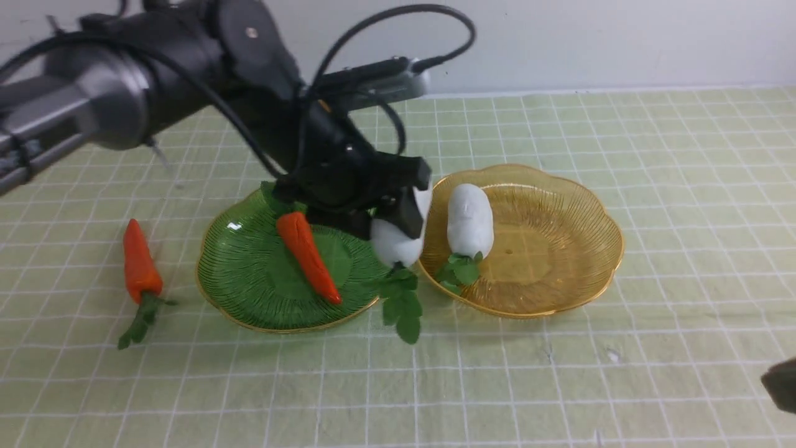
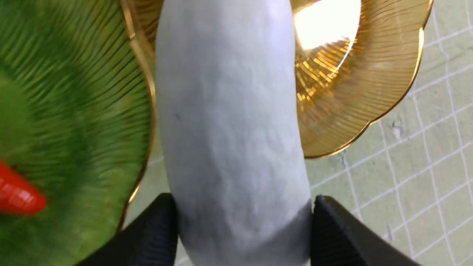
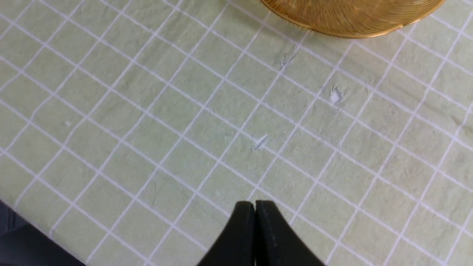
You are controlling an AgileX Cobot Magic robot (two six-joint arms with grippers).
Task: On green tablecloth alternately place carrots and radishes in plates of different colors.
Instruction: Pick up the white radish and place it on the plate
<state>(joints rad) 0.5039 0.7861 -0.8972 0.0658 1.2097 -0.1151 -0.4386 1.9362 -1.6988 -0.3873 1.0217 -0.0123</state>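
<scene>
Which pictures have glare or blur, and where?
Left wrist view: white glare on the amber plate, green plate blurred. Front view: near left arm soft, small glint on the green plate. Right wrist view: even light, tablecloth grid sharp.

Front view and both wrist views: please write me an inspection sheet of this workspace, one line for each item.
Surface: green tablecloth, checked, slightly wrinkled.
Job's things: long carrot lies in green plate; short carrot lies on the cloth, left of that plate; resting radish lies in amber plate; held radish hangs over the gap between the plates.
Clutter: small white flecks on the cloth.
Grippers: left gripper, fingers clamped on the held radish; right gripper shut, empty, above bare cloth.
Cables: black cable loops above the left arm.
Surroundings: pale wall behind the cloth.
</scene>
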